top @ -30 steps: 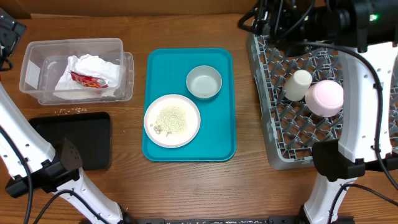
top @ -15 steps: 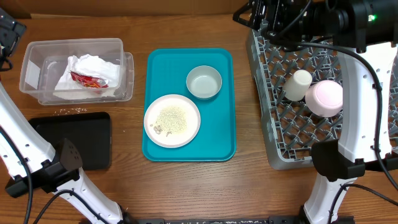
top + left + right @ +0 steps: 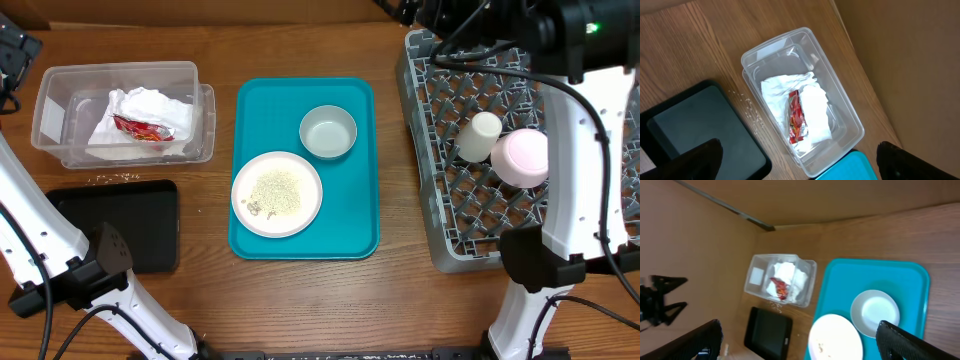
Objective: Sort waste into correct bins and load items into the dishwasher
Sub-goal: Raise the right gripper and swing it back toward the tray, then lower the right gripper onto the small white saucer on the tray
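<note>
The white napkin [image 3: 140, 108] and red wrapper [image 3: 145, 127] lie in the clear tub [image 3: 60, 85]. The black tray [image 3: 120, 225] holds nothing. The pale plate [image 3: 277, 193] carries rice bits, and the grey bowl [image 3: 328, 132] sits behind it on the teal tray [image 3: 350, 230]. The white cup [image 3: 480, 136] and pink bowl [image 3: 523, 158] rest in the grey dish rack [image 3: 450, 230]. My left gripper [image 3: 800, 162] is open, high over the tub. My right gripper [image 3: 802, 342] is open, high above the rack's back left corner. No chopsticks show.
Loose rice bits [image 3: 115, 178] lie on the wood between tub and black tray. A cardboard wall runs along the back edge. The right arm's white links [image 3: 580, 200] hang over the rack's right side.
My right arm has moved toward the back, and its gripper has nearly left the top of the overhead view. The left arm and all objects are unchanged.
</note>
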